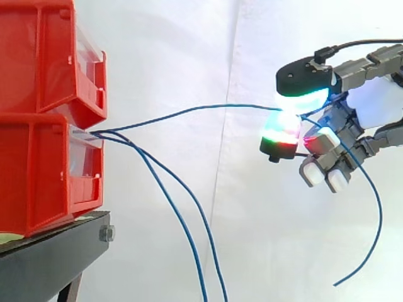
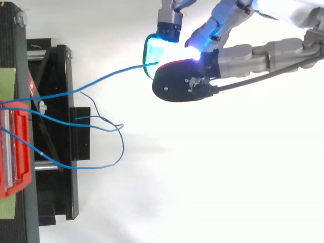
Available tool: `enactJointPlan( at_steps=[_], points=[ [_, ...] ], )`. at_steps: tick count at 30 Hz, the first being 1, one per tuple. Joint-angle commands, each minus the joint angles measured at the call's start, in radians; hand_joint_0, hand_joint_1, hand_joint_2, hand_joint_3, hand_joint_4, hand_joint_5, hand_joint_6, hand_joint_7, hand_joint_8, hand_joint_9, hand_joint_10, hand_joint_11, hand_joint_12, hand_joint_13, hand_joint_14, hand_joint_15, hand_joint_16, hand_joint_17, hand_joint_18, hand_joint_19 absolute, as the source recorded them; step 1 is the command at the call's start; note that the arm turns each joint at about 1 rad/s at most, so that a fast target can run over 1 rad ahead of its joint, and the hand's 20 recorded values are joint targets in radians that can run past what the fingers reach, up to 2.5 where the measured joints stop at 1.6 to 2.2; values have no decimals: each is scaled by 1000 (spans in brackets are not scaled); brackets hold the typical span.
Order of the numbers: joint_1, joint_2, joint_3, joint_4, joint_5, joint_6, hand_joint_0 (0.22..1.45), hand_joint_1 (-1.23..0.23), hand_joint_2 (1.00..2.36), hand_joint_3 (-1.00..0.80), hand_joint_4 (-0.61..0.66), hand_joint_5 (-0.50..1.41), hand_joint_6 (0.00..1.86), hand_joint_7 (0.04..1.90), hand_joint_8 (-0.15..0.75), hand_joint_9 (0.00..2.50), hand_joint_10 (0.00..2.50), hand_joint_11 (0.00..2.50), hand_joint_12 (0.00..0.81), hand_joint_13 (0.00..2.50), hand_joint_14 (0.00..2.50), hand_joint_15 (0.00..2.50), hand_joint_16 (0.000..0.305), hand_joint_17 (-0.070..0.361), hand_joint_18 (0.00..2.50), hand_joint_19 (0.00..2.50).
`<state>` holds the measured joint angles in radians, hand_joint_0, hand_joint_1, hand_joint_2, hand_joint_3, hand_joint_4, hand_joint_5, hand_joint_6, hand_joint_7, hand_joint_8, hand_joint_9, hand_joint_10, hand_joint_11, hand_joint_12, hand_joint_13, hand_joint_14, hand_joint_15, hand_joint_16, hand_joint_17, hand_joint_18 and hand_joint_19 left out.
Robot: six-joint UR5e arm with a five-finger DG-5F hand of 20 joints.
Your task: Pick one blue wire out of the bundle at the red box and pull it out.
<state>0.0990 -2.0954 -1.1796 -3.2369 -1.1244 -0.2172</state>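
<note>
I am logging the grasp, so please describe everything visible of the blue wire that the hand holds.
The held blue wire is thin, with a smooth, plastic-looking coat. It leaves the front of the lower red box, rises gently in a nearly taut line, and is pinched between glowing fingers of the hand. Past the pinch its free tail curves down and ends loose in the air. The other blue wires hang from the same box, below it.
</note>
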Motion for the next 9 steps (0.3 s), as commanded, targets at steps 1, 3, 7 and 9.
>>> enactJointPlan(
  at_steps=[1, 3, 7, 9],
  points=[
    [1, 0, 0, 0, 0, 1, 605, -757, 1134, 87, -24, -102, 949, 1183, 426, 1094, 10, 932, 509, 912, 14, 608, 68, 153, 853, 540],
    [-1, 0, 0, 0, 0, -1, 605, -757, 1133, 87, -24, -102, 949, 1183, 426, 1095, 10, 932, 508, 912, 14, 604, 68, 153, 852, 540],
    [1, 0, 0, 0, 0, 1, 605, -756, 1134, 87, -24, -102, 950, 1182, 425, 1095, 9, 933, 510, 911, 14, 608, 68, 153, 853, 540],
    [1, 0, 0, 0, 0, -1, 605, -755, 1133, 87, -26, -102, 950, 1179, 426, 1095, 10, 930, 511, 911, 16, 607, 68, 153, 852, 538]
  ],
)
